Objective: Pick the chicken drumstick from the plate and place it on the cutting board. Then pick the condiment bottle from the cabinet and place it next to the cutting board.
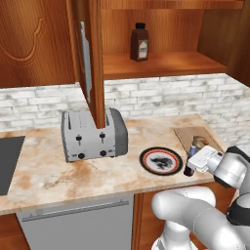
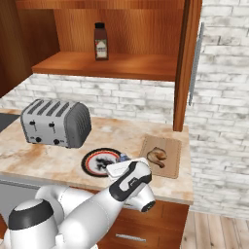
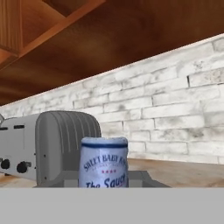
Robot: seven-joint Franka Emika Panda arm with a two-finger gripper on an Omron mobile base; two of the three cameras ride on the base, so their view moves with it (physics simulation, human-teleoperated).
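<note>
My gripper [image 1: 192, 160] is shut on the condiment bottle [image 1: 189, 169], a small dark bottle with a blue neck. It hangs low at the counter's front edge, between the plate [image 1: 161, 160] and the cutting board [image 1: 187, 134]. In the hand view the bottle's pale label [image 3: 103, 165] sits close between the jaws. The chicken drumstick [image 1: 198, 142] lies on the board. From the right, the drumstick [image 2: 156, 154] rests on the board [image 2: 171, 145], and the plate [image 2: 97, 163] is partly behind my hand. The cabinet [image 1: 156, 63] stands open above.
A taller brown bottle [image 1: 139, 43] with a black cap stands on the cabinet shelf. The open plank door [image 1: 93, 58] hangs down over a silver toaster [image 1: 93, 134] left of the plate. White brick wall behind; the counter ends just right of the board.
</note>
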